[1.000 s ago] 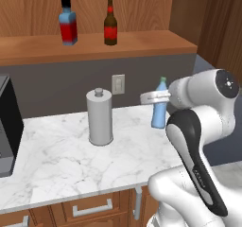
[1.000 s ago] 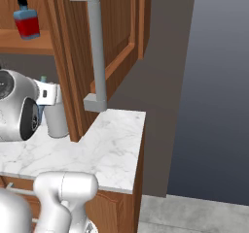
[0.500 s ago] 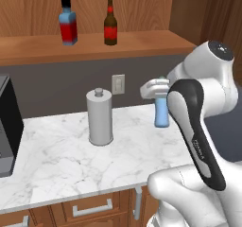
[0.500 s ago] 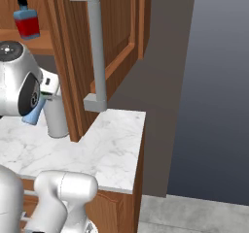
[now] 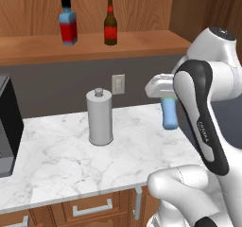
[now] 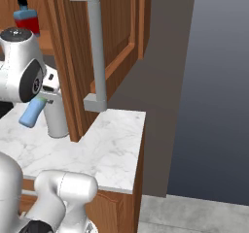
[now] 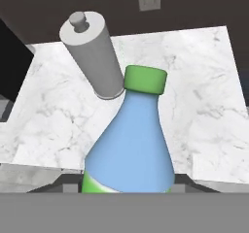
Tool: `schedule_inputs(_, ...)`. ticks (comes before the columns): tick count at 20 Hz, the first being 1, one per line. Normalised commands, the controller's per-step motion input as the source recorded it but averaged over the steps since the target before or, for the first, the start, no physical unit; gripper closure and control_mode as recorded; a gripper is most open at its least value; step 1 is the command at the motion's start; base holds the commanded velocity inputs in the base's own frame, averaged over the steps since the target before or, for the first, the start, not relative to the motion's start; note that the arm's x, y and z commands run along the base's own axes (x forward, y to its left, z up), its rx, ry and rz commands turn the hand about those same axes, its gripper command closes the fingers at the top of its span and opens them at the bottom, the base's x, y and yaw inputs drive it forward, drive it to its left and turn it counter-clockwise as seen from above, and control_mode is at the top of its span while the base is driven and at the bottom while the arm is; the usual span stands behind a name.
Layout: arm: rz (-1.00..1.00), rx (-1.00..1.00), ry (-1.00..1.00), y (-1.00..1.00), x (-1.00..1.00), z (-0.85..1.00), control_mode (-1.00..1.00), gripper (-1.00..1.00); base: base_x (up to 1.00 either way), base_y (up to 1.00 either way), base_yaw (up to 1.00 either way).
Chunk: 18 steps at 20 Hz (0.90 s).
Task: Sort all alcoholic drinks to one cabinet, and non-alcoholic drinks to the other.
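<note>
White marble counter in our left base view: paper-towel roll upright on it, blue bottle and brown bottle on the cabinet shelf above. We see the end effector pinching the light-blue bottle clear of the counter. Right base view: that bottle hangs tilted. Hand view: its green cap points toward the roll.

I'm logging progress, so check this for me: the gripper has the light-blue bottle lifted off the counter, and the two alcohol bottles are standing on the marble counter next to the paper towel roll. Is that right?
Not quite. The gripper does hold the light-blue bottle off the counter, but the blue bottle and brown bottle stand on the wooden cabinet shelf above, not on the counter beside the paper towel roll. The left base view shows it.
</note>
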Motion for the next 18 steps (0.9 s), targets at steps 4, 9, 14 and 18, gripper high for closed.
schedule_inputs(4,0.00,0.00,0.00,0.00,0.00,0.00,1.00,1.00,-0.48,0.00,0.00)
schedule_inputs(9,0.00,0.00,0.00,0.00,0.00,0.00,1.00,1.00,-0.88,0.01,0.00)
schedule_inputs(14,0.00,0.00,0.00,0.00,0.00,0.00,1.00,1.00,-0.76,0.22,0.00)
schedule_inputs(18,0.00,0.00,0.00,0.00,0.00,0.00,1.00,1.00,-0.79,0.45,0.00)
